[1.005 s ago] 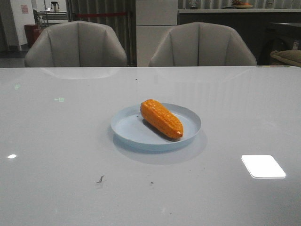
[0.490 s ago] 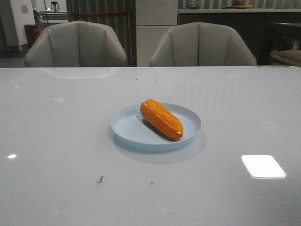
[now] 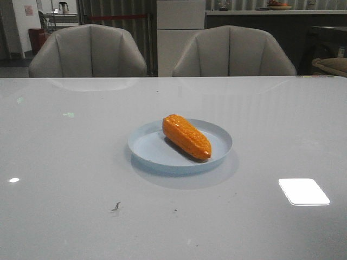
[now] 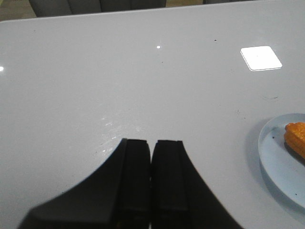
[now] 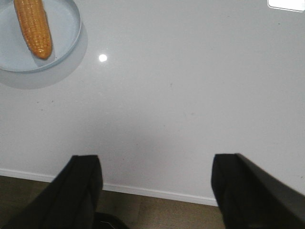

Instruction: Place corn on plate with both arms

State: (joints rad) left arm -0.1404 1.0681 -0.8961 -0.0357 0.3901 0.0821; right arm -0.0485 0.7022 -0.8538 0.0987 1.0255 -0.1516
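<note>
The orange corn (image 3: 186, 136) lies diagonally on the pale blue plate (image 3: 146, 147) at the middle of the table in the front view. Neither arm shows in the front view. In the left wrist view my left gripper (image 4: 151, 142) is shut and empty over bare table, with the plate's rim (image 4: 267, 162) and the corn's end (image 4: 296, 138) off to one side. In the right wrist view my right gripper (image 5: 157, 164) is open and empty above the table's near edge, well apart from the plate (image 5: 62, 28) and the corn (image 5: 34, 26).
Two grey chairs (image 3: 89, 51) (image 3: 233, 51) stand behind the table's far edge. A bright ceiling light reflection (image 3: 303, 191) lies on the glossy table at the right front. The table's near edge (image 5: 157, 193) and brown floor show in the right wrist view.
</note>
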